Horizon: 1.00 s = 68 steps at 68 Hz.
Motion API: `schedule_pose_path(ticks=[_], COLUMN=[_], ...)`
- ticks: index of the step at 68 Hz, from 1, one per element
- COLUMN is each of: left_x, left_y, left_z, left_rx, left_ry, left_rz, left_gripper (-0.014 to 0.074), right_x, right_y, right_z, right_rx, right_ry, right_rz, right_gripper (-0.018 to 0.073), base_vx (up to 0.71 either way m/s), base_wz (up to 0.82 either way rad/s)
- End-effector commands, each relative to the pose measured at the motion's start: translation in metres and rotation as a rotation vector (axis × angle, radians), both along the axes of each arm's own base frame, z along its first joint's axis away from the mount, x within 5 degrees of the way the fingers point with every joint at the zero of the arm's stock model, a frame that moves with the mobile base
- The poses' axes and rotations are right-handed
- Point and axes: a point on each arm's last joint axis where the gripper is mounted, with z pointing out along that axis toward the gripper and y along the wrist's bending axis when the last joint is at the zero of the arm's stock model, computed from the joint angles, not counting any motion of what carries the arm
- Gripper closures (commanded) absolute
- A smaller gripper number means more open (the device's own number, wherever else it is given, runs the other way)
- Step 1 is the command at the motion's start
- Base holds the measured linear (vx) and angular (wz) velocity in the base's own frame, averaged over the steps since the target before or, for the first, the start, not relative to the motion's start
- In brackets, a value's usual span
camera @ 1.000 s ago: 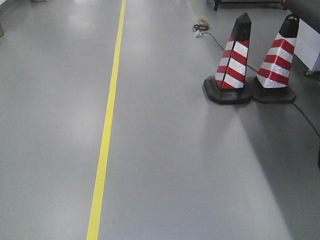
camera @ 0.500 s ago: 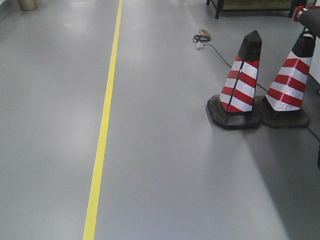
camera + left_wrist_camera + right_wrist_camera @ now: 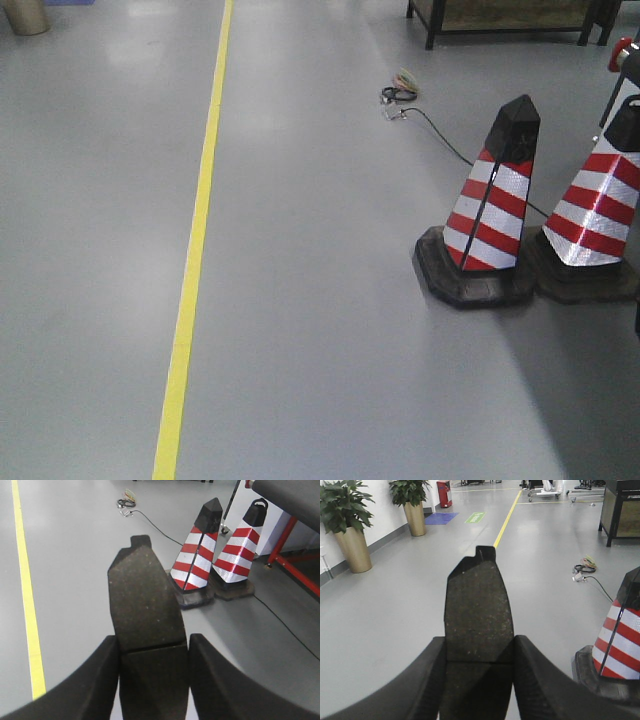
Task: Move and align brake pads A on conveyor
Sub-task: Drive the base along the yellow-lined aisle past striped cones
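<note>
The left end effector [image 3: 152,672] is clenched on one brake pad [image 3: 142,600], which sticks out beyond its black fingers [image 3: 102,672] above the grey floor [image 3: 75,580], with two red-and-white striped cones [image 3: 197,555] to the far right and a yellow line [image 3: 25,595] on the left. The right end effector [image 3: 479,680] likewise grasps a second brake pad [image 3: 479,610] between its fingers [image 3: 535,680], also over the floor, with potted plants [image 3: 345,520] at the far left. In the front view, a black cable [image 3: 440,135] runs past the cones.
</note>
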Motion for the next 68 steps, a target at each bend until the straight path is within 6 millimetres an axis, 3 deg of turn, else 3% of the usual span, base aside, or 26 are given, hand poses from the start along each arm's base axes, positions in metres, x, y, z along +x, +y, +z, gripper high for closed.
schedule_pose_path(ticks=[1, 44, 68], left_x=[0.0011, 0.0011, 0.0011], left_y=[-0.0022, -0.0022, -0.0022], left_z=[0.0160, 0.0160, 0.0160], left_rx=[-0.048, -0.048, -0.048], left_ry=[-0.102, -0.102, -0.102], left_rz=[-0.021, -0.021, -0.021], left_gripper=[0.0472, 0.0472, 0.0472], right_x=[0.0002, 0.0002, 0.0002], right_y=[-0.0003, -0.0003, -0.0003], right_z=[0.0183, 0.0183, 0.0183], right_rx=[0.028, 0.028, 0.028], right_ry=[-0.122, -0.122, -0.122], right_rz=[-0.003, -0.003, -0.003], right_gripper=[0.0499, 0.0499, 0.0499], base_vx=[0.55, 0.52, 0.46], base_wz=[-0.09, -0.10, -0.32])
